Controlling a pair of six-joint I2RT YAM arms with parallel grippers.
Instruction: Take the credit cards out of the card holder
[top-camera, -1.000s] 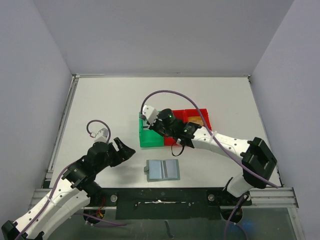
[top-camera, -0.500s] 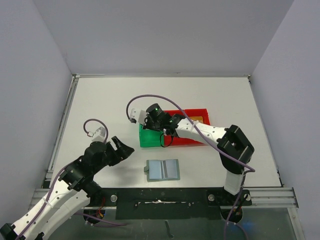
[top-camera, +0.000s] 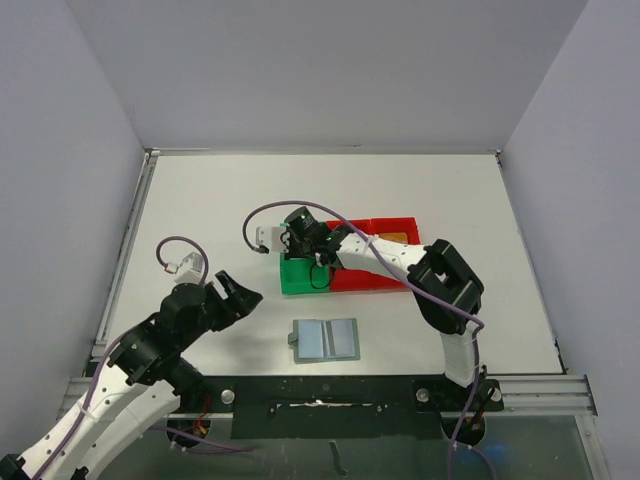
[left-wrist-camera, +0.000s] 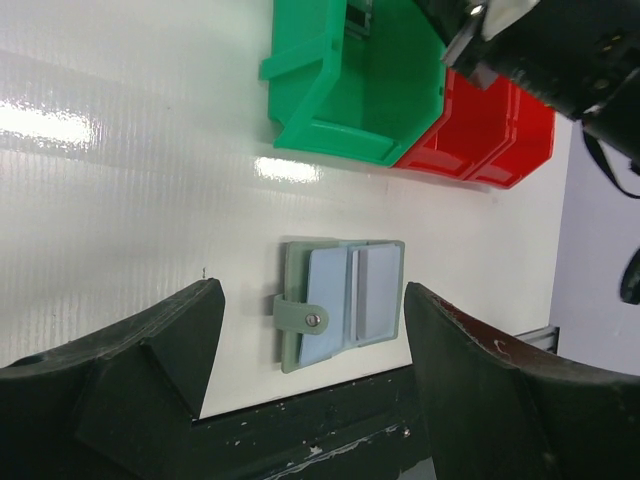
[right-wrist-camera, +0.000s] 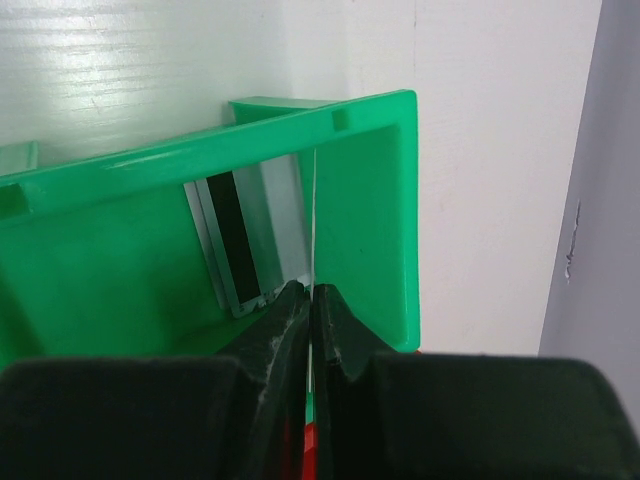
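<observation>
White worktop (top-camera: 200, 200). Red plastic bins (top-camera: 402, 224), touching the green plastic bin (top-camera: 298, 278). Grey-green bifold card holder (top-camera: 327, 340): open flat by the near edge, apart from the bins. Left claw (top-camera: 238, 290): released, empty, left of the holder. Right claw (right-wrist-camera: 309, 293): clenched on a thin pale credit card (right-wrist-camera: 313, 210), edge-on over the green bin. Black-striped card (right-wrist-camera: 238, 240): leaning inside the green bin.

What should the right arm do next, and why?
Probably open the right gripper and let go. Its fingers pinch a thin credit card edge-on over the inside of the green bin, where a second card leans against the wall. The card looks placed to fall in beside it. The card holder lies open, apart from the bin.
</observation>
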